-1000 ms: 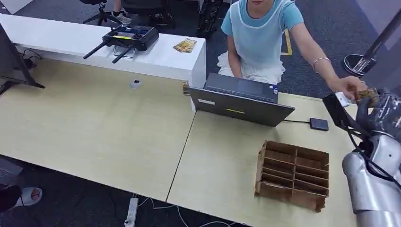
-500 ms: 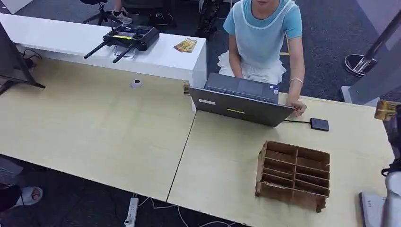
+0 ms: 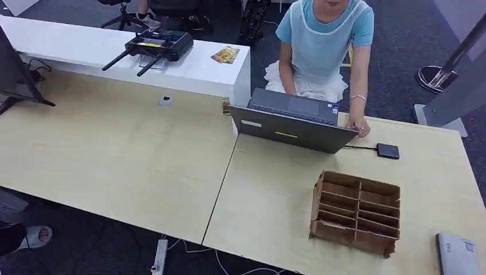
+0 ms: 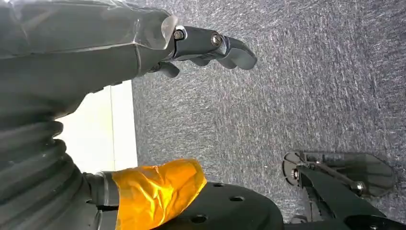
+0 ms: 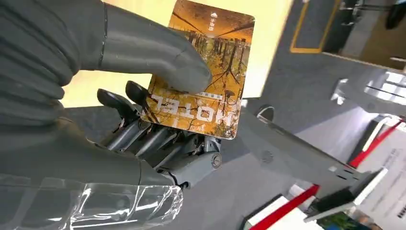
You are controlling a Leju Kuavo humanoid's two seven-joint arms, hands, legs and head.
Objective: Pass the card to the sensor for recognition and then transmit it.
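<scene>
Our right hand (image 5: pixel 143 143) pinches the card (image 5: pixel 201 72), an orange hotel key card, thumb pressed on its face and darker fingers curled behind it, with most of the card standing out past the grip. On the far right of the wooden table (image 3: pixel 114 154) we see the sensor (image 3: pixel 388 150), a small black pad cabled to the laptop (image 3: pixel 292 123) where a person (image 3: pixel 326 40) sits; we judge it lies forward and inward of this hand, the nearer of the two. Our left hand (image 4: pixel 206 48) hangs over grey carpet, fingers loosely apart, holding nothing. A cardboard organiser (image 3: pixel 355 212) sits between us and the pad
</scene>
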